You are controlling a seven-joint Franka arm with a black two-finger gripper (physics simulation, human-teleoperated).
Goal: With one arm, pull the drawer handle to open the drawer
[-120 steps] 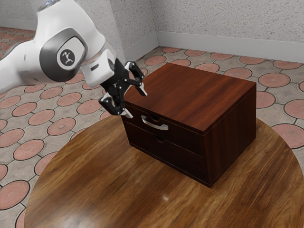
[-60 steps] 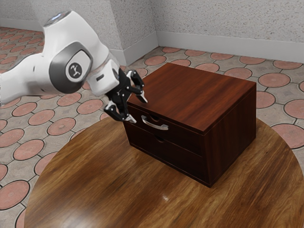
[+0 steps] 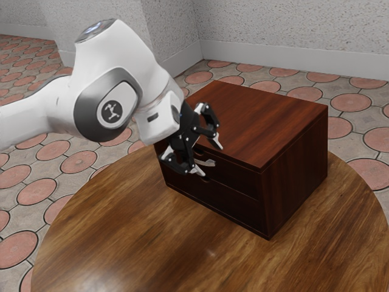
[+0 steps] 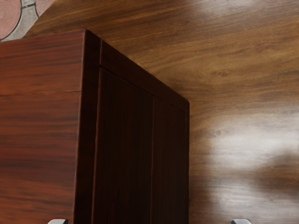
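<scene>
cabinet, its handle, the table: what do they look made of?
Cabinet: dark reddish wood or veneer with a semi-gloss finish; streaked grain runs across the top and sides.
Handle: probably brushed metal, judging by its pale silver-grey colour, though only a sliver of it shows.
Table: lighter brown wood under glossy varnish; clear grain with bright reflections.

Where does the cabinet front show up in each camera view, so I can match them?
Exterior view: the cabinet front faces the arm, mid-picture, with the tool just before it.
Wrist view: the cabinet front is the dark panelled face between the top and the table.
Shared landmark: the edge where top meets front.
</scene>
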